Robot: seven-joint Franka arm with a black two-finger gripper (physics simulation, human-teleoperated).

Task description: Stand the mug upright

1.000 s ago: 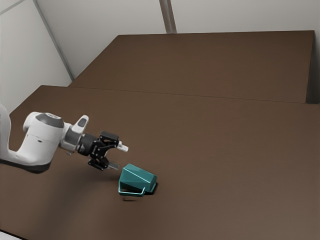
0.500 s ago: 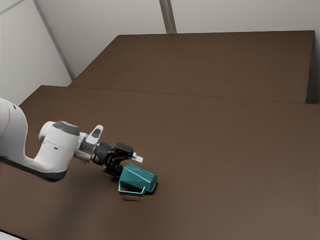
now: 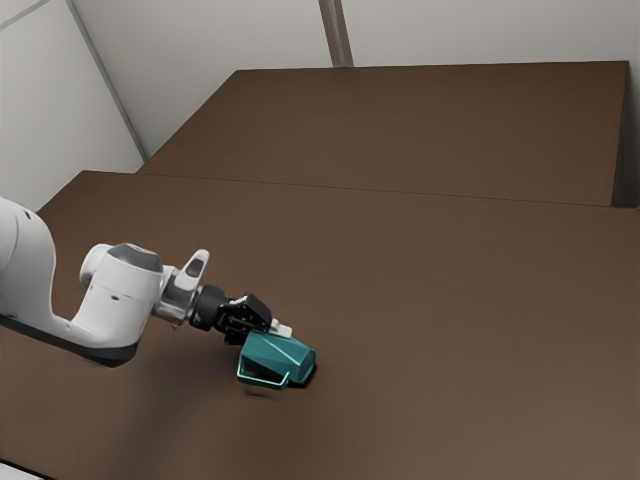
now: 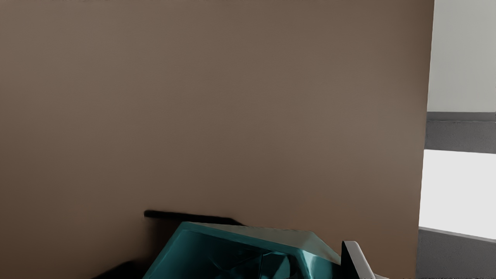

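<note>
Behind the tipped teal mug [image 3: 280,354], hand [image 3: 262,326] partly hidden, grip unclear

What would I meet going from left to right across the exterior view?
White arm → teal mug → grey post on the back wall → dark side face of the far brown surface.

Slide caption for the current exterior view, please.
Franka gripper up against a teal mug lying on its side on a brown table.
</note>
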